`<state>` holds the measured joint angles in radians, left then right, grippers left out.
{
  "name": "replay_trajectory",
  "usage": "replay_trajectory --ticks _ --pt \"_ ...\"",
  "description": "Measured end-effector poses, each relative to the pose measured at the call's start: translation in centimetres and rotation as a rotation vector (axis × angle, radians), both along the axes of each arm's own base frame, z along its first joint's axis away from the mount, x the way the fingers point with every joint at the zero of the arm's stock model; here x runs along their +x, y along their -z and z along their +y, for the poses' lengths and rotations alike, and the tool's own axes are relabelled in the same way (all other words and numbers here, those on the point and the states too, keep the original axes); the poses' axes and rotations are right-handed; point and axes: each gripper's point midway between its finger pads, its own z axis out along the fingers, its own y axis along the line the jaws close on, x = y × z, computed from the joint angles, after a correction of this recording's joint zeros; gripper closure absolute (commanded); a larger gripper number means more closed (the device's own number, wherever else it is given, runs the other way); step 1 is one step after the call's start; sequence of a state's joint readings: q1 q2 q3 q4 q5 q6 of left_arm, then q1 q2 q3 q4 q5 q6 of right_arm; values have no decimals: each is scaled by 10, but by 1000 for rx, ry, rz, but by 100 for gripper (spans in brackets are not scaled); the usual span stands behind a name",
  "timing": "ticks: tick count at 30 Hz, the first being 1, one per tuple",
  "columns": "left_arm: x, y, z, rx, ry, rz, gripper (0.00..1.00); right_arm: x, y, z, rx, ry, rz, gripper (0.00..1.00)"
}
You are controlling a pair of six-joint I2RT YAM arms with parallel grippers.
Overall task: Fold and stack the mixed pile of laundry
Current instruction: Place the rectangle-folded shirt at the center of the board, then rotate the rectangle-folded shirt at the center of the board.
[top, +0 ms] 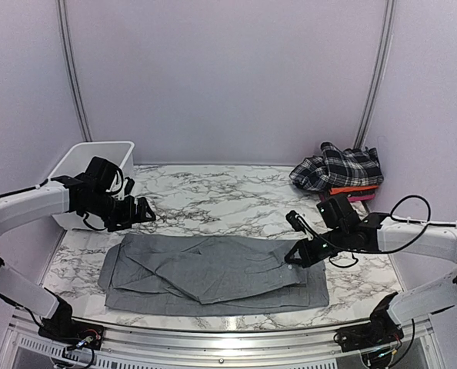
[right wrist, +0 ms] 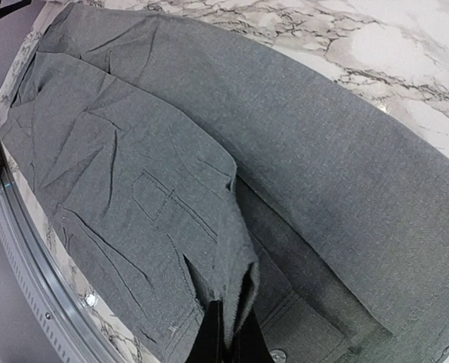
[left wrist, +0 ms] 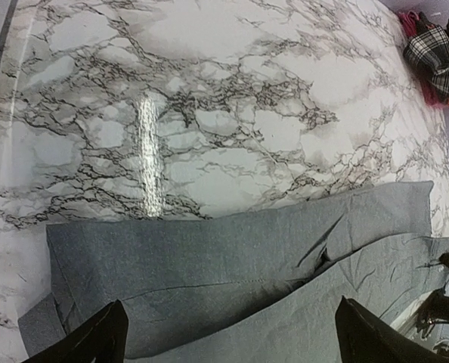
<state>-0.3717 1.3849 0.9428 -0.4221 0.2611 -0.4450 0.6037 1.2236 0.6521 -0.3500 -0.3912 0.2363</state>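
A grey shirt lies spread across the near half of the marble table (top: 213,196), folded lengthwise. My right gripper (top: 296,257) is shut on the shirt's edge (right wrist: 243,299) at its right end and lifts it a little off the layer below. My left gripper (top: 145,211) is open and empty, hovering above the table just beyond the shirt's far left corner; the left wrist view shows the cloth (left wrist: 232,265) between its two fingertips (left wrist: 96,340). The plaid piece (top: 338,167) sits on red-pink cloth (top: 359,197) at the far right. The black cloth is out of view.
A white plastic basket (top: 86,173) stands at the far left, behind my left arm. A metal rail (top: 213,342) runs along the table's near edge. Pale walls close in the back and sides.
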Motion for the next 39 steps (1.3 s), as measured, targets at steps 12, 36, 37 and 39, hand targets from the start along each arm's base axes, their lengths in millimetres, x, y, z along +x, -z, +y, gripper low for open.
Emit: replay_trajectory --ticks 12,36,37,39 --pt "-49 35 -10 3 114 155 21 -1 24 0 -46 0 75 99" --pt "-80 35 -52 94 104 157 1 49 -4 20 -140 57 116 47" --pt "-87 41 -53 98 93 181 1 48 4 25 -140 42 140 47" --pt "-99 53 -52 108 69 225 1 46 22 31 -148 18 191 47"
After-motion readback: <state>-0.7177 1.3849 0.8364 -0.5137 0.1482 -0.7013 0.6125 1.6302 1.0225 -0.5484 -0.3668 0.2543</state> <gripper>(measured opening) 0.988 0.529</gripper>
